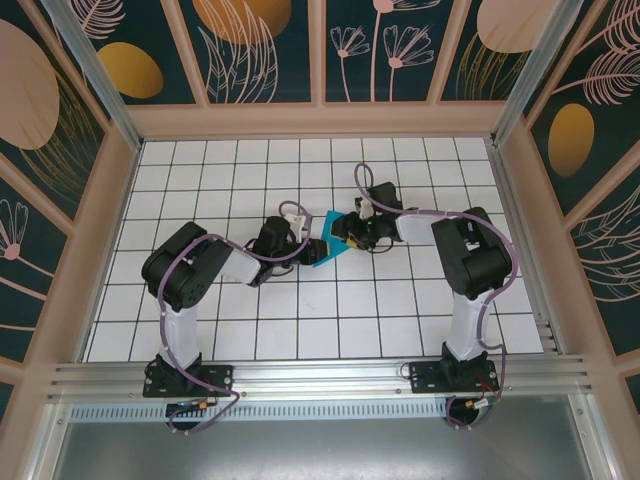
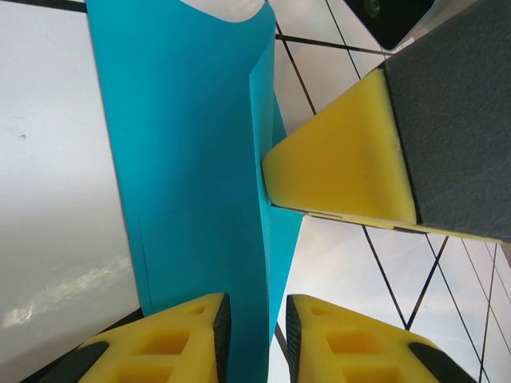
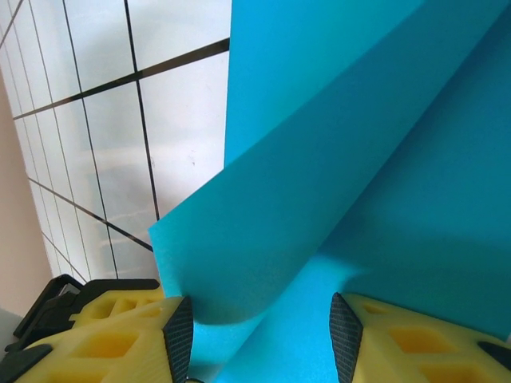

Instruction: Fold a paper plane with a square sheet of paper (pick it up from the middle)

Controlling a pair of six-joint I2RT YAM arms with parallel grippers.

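At the middle of a white grid-tiled table (image 1: 250, 310), the thin teal-blue square sheet of paper (image 1: 322, 252), part-folded, sits between the left gripper (image 1: 303, 236) and right gripper (image 1: 352, 236). Left wrist view: the left jaws stand narrowly parted around its creased edge, not pinching. Right wrist view: the right jaws are spread wide over a bowed flap. The sheet looks light, limp and easily crumpled; the stiffer crease seems the best hold.

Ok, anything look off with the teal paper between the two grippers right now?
Mostly the fold. In the right wrist view the folded teal-blue paper sheet has its upper flap raised off the lower layer in a soft, rounded bend at the right gripper, not a pressed crease. No tears visible.
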